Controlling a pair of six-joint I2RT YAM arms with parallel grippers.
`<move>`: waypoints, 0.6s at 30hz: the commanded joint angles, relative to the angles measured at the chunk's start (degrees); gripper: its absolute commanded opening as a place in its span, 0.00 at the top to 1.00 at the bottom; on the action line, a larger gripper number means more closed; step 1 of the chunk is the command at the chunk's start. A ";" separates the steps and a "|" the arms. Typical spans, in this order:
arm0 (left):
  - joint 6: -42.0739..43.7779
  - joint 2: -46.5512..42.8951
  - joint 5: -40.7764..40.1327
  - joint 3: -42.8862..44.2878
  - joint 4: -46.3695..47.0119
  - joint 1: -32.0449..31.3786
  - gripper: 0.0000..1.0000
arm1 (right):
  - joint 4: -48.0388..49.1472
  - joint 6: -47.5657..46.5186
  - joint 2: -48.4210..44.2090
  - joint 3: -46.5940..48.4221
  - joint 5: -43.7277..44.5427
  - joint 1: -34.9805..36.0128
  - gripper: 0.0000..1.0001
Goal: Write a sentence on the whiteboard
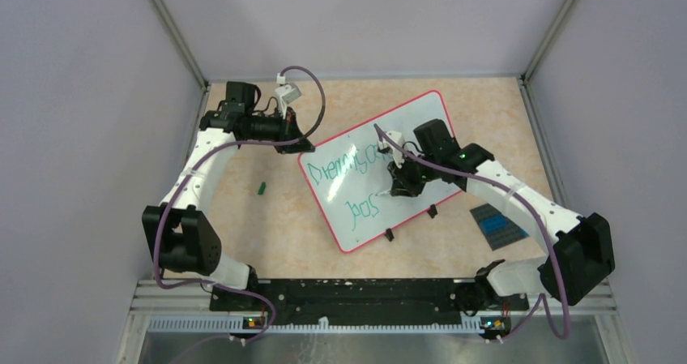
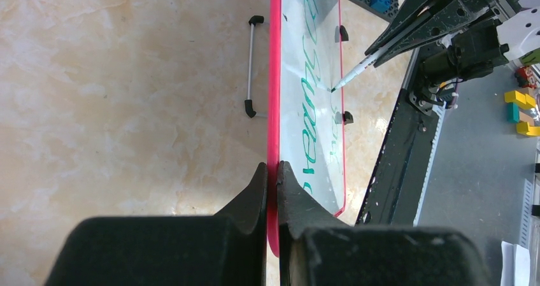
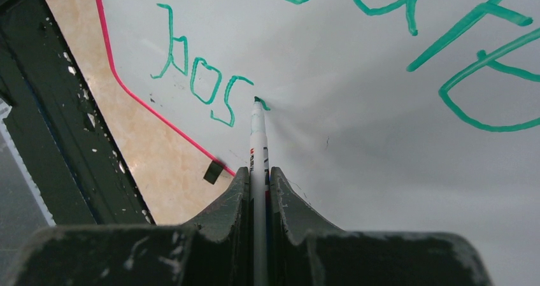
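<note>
The whiteboard (image 1: 421, 133) lies tilted on the table, white with a red rim and two black feet, with green writing on it. My left gripper (image 1: 301, 143) is shut on its far left rim (image 2: 274, 107). My right gripper (image 1: 398, 187) is shut on a white marker (image 3: 258, 146), whose green tip touches the board (image 3: 395, 171) just right of the letters "pos". The marker (image 2: 356, 71) also shows in the left wrist view, tip on the board (image 2: 318, 117).
A small green marker cap (image 1: 262, 188) lies on the table left of the board. A dark studded plate with blue bricks (image 1: 498, 224) sits right of the board. The black base rail (image 1: 356, 295) runs along the near edge.
</note>
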 commanded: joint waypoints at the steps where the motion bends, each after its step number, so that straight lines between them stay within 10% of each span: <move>1: 1.71 -0.02 -2.72 -2.19 -3.02 -1.50 1.00 | 1.01 -1.99 -0.11 -0.09 0.95 0.57 1.00; 18: 1.62 0.33 -2.67 -2.39 -2.97 -1.50 1.00 | -0.76 -4.69 -2.76 -3.99 4.57 -1.72 1.00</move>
